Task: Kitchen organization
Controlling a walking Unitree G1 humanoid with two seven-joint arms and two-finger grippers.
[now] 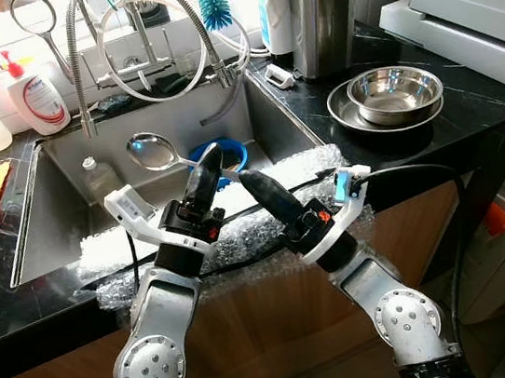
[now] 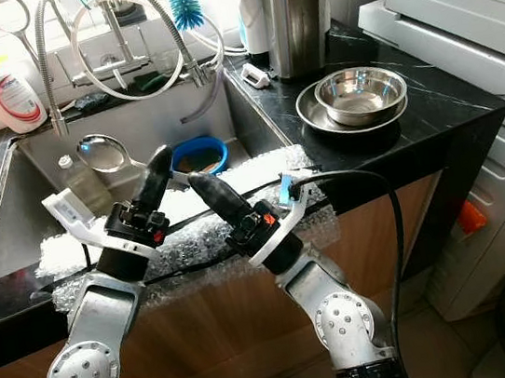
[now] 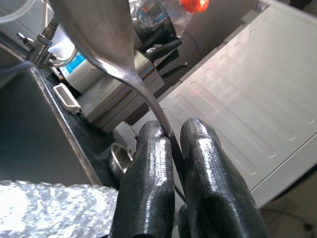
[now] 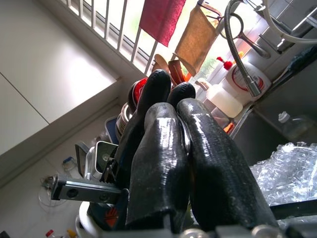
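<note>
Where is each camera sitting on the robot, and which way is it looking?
Left eye view: on the head, looking down at the sink; both silver arms show, the left gripper pinching a spoon.
Right eye view: the head's other eye, same scene; the right gripper is beside the left one.
Left wrist view: looks along the left fingers up the spoon handle.
Right wrist view: looks along the shut right fingers toward the left gripper.
Shared: both eyes show the steel bowl; all four show the bubble wrap.
</note>
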